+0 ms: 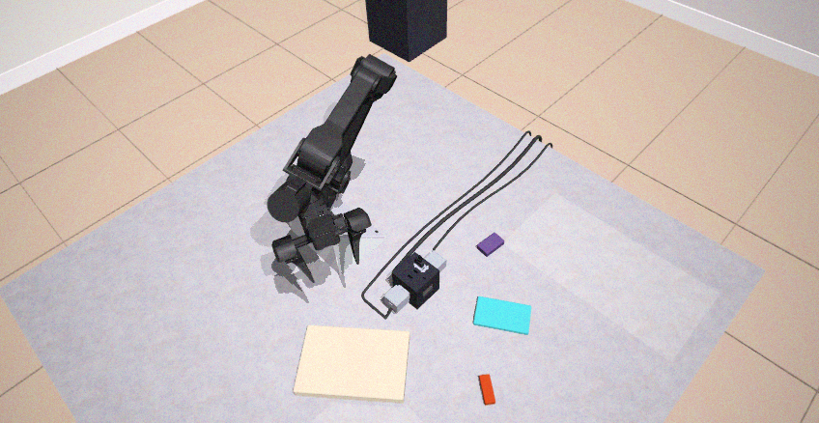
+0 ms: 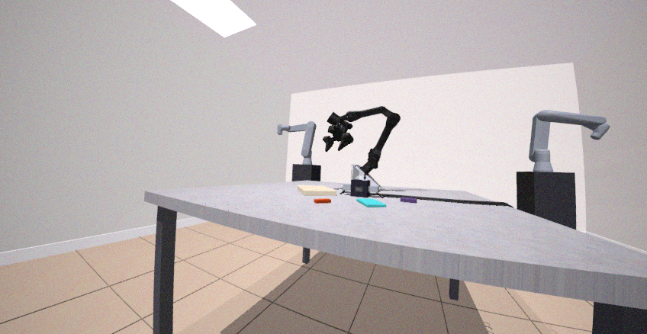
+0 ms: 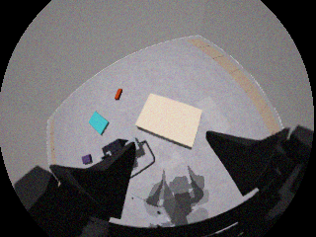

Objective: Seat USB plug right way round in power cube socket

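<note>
The black power cube (image 1: 404, 276) (image 2: 359, 188) (image 3: 113, 147) stands on the table. A small black-and-white USB plug (image 1: 421, 266) shows on its top; how deep it sits and which way round it is are too small to tell. Light grey blocks (image 1: 396, 296) (image 1: 436, 261) sit at two opposite sides of the cube. My gripper (image 1: 335, 272) (image 2: 333, 150) (image 3: 172, 140) is wide open and empty, pointing down high above the table, to the left of the cube in the top view. In the wrist view its left finger hides part of the cube.
A cream slab (image 1: 353, 363) (image 2: 316, 190) (image 3: 170, 120), a cyan slab (image 1: 502, 315) (image 2: 371, 203) (image 3: 99, 122), an orange-red block (image 1: 487, 388) (image 2: 322, 200) (image 3: 118, 94) and a purple block (image 1: 490, 243) (image 2: 407, 199) (image 3: 87, 159) lie around the cube. Dark cables (image 1: 475, 190) run from the cube towards the table edge; one loops beside it.
</note>
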You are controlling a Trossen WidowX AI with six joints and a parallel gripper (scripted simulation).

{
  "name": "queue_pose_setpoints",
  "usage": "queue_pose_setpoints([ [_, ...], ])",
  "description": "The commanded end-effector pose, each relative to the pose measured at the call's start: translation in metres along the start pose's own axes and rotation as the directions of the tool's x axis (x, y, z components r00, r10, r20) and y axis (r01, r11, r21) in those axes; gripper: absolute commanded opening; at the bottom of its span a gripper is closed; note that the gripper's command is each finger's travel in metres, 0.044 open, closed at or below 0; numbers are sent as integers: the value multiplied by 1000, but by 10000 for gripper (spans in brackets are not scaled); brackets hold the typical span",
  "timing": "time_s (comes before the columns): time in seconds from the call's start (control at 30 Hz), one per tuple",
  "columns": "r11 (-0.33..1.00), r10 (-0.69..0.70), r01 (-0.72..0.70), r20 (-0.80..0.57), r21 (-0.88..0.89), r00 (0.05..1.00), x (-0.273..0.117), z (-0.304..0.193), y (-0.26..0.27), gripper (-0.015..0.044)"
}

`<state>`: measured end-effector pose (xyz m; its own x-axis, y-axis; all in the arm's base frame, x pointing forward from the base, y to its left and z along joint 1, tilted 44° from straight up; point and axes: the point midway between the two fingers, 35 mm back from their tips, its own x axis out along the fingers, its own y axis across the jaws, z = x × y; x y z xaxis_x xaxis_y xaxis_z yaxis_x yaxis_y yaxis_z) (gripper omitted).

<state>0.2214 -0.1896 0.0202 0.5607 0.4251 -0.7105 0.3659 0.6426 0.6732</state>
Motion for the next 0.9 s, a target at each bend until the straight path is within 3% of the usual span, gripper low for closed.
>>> queue_pose_setpoints([
  [0.0, 813, 26, -130, -186, -568, 982, 27, -1, 65, 440],
  [0.27, 310, 23, -354, -366, -882, 930, 48, -19, 131, 440],
  [0.53, -316, -16, -507, -530, -802, 848, 61, -52, 192, 440],
  [0.6, -377, -22, -512, -545, -772, 838, 62, -56, 197, 440],
  [0.87, -379, -22, -512, -546, -771, 838, 62, -56, 195, 440],
])
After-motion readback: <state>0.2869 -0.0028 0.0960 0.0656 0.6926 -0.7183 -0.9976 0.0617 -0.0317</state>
